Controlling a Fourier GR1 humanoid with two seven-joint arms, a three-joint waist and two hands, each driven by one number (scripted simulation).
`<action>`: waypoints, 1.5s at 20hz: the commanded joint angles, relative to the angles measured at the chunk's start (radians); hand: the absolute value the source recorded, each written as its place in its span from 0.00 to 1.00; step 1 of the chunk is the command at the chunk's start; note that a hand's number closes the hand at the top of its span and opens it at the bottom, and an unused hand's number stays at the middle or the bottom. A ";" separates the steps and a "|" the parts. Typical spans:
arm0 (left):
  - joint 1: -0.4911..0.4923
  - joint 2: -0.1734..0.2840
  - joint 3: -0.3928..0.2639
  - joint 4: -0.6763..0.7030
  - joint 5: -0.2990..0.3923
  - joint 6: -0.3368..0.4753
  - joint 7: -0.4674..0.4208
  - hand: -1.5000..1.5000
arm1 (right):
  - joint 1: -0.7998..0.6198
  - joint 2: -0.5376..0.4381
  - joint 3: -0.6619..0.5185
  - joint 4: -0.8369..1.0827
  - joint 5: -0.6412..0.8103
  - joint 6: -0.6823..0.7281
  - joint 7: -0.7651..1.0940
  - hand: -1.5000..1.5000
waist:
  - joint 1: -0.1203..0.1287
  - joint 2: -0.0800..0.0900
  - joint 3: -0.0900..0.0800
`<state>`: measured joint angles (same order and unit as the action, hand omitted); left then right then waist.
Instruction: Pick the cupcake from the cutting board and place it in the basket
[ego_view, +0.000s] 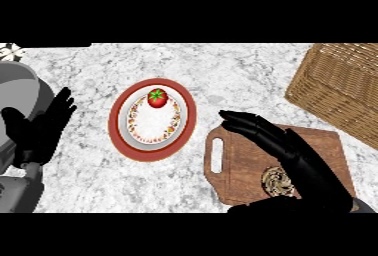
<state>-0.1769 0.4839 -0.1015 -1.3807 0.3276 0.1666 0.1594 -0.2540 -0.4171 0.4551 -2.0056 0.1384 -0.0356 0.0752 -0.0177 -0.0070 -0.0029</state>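
Two black hands show over the speckled grey-white stone counter (88, 180). The right hand (295, 155) hangs above the brown wooden cutting board with a slot handle (236, 165), its fingers stretched out straight and holding nothing, the fingertips reaching past the board's far-left corner. Just under its palm, on the side nearer the robot, sits the small round cupcake with a pale swirled top and dark wrapper (277, 181); the hand covers part of it, and I cannot tell whether they touch. The left hand (37, 127) rests open with fingers up, far over at the other side of the counter. Beyond the right hand and out to its right stands the tan woven wicker basket (339, 85), near the board but apart from it. To the left of the right fingertips lies a red-rimmed round plate with a patterned white centre (153, 120), carrying a small red tomato with a green stalk (157, 98). The cupcake is likely light and soft, with a top that would smear or crush if pressed and a thin wrapper that gives. It seems best taken low around the wrapper's sides, fingers opposite the thumb, closing gently and lifting straight up, keeping it upright on the way to the basket.
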 joint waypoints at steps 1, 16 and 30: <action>-0.014 -0.009 -0.005 0.031 -0.019 0.005 -0.007 0.50 | -0.065 -0.102 0.012 -0.117 0.050 0.090 0.314 0.00 | -0.012 -0.004 -0.003; -0.043 0.015 0.034 0.019 -0.004 -0.030 0.028 0.50 | -0.337 -0.481 -0.291 -0.113 -0.423 0.609 0.913 0.00 | 0.001 0.000 0.000; -0.023 -0.067 0.025 0.020 -0.085 -0.014 0.018 0.50 | 0.018 -0.522 -0.758 -0.214 -0.700 0.651 0.748 0.00 | -0.003 0.003 0.004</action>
<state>-0.1840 0.4563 -0.0520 -1.3652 0.2896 0.1185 0.1654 -0.3309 -0.9857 -0.2036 -2.1543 -0.5646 0.6164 0.8250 -0.0205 -0.0047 0.0004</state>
